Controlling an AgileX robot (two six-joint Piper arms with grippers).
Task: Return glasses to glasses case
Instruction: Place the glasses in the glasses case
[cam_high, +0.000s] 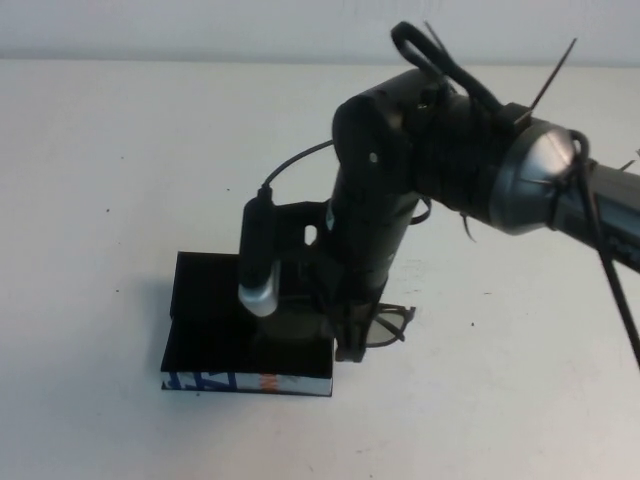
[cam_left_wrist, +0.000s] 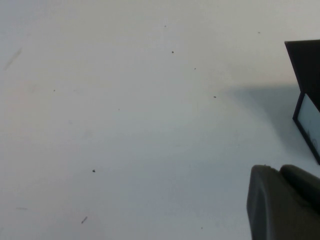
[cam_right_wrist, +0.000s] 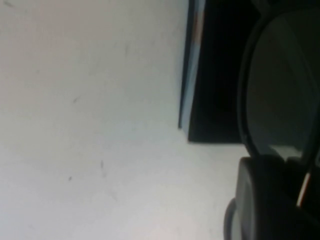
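Observation:
The glasses case (cam_high: 205, 300) lies open on the white table, its lid raised behind it and its blue, white and orange front side (cam_high: 245, 382) facing me. My right gripper (cam_high: 350, 338) reaches down at the case's right end and is shut on the dark-framed glasses (cam_high: 396, 324). One lens sticks out past the case's right edge. In the right wrist view a lens (cam_right_wrist: 280, 90) hangs over the black case interior (cam_right_wrist: 215, 75). My left gripper (cam_left_wrist: 285, 200) shows only in the left wrist view, low over bare table, with a corner of the case (cam_left_wrist: 307, 75) to its side.
The white table (cam_high: 120, 180) surrounds the case. The right arm and its camera cable (cam_high: 290, 165) hide the middle and right part of the case.

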